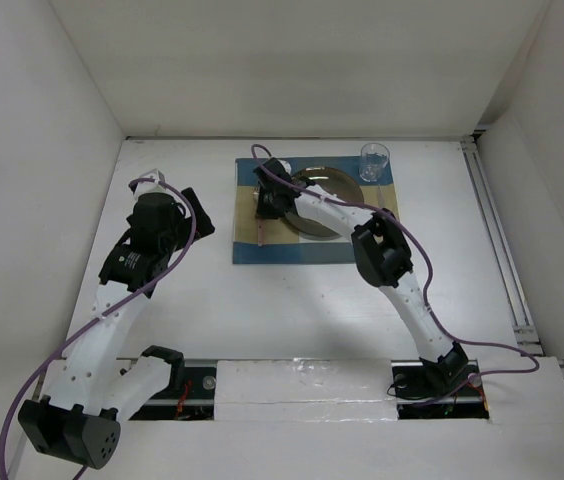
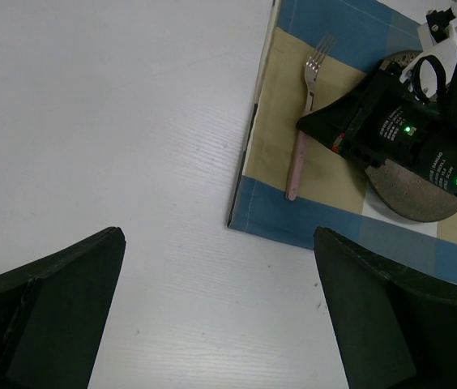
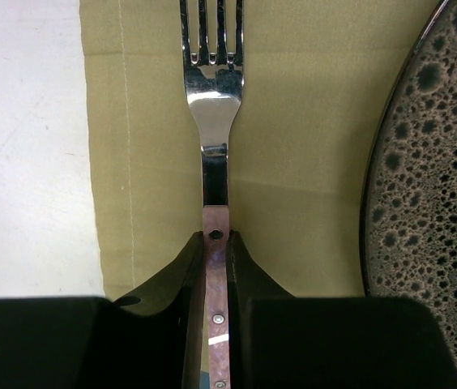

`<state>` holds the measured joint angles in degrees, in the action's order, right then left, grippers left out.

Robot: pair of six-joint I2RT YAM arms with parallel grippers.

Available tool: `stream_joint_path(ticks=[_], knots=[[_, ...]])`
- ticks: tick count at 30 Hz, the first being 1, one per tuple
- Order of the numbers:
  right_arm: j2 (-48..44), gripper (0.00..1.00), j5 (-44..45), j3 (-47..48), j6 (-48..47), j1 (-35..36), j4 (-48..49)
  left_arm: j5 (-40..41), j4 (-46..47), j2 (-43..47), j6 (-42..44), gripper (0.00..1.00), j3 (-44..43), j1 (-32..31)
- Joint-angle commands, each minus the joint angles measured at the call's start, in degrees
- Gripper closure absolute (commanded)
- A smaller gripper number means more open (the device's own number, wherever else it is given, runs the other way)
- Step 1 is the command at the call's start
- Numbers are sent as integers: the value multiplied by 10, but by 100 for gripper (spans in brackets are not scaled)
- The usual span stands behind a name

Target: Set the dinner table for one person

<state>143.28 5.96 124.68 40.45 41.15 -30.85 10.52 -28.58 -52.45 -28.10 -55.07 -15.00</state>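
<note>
Dinner table (image 1: 262, 320): big flat matte white rectangle with a faint wood-grain texture up close. It fills the floor of the white-walled booth, far edge at the back wall and arm bases along the near edge. In the top view its long axis looks left-right, though perspective makes that unsure.

Placemat (image 1: 292, 255): blue-and-tan patchwork cloth lying flat on the far-centre table, edges square with the table.

Left gripper (image 1: 200, 213): over bare table just left of the placemat. Its jaws are spread wide and hold nothing.

Plate (image 1: 334, 183): dark, speckled and round, on the placemat's middle, partly under the right arm.

Right gripper (image 3: 216, 267): low over the placemat's left strip, jaws clamped on the fork's handle.

Glass (image 1: 374, 162): clear and upright, at the placemat's far right corner.

Fork (image 3: 212, 105): steel head and pinkish riveted handle. It is on the tan strip just left of the plate, not touching it. Long axis runs near-far, parallel to the placemat's left edge, tines toward the back wall.

Writing: small white print on the right arm's black housing in the left wrist view, too small to read; green lights beside it.
</note>
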Motion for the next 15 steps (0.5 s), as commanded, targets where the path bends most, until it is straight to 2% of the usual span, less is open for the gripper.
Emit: stream_joint_path(ticks=[1, 15], knots=[[-27, 100, -1, -9, 24, 1, 18, -2, 9, 2, 2, 0, -1, -2], [-40, 100, -19, -33, 64, -5, 47, -13, 9, 8, 8, 0, -1, -2]])
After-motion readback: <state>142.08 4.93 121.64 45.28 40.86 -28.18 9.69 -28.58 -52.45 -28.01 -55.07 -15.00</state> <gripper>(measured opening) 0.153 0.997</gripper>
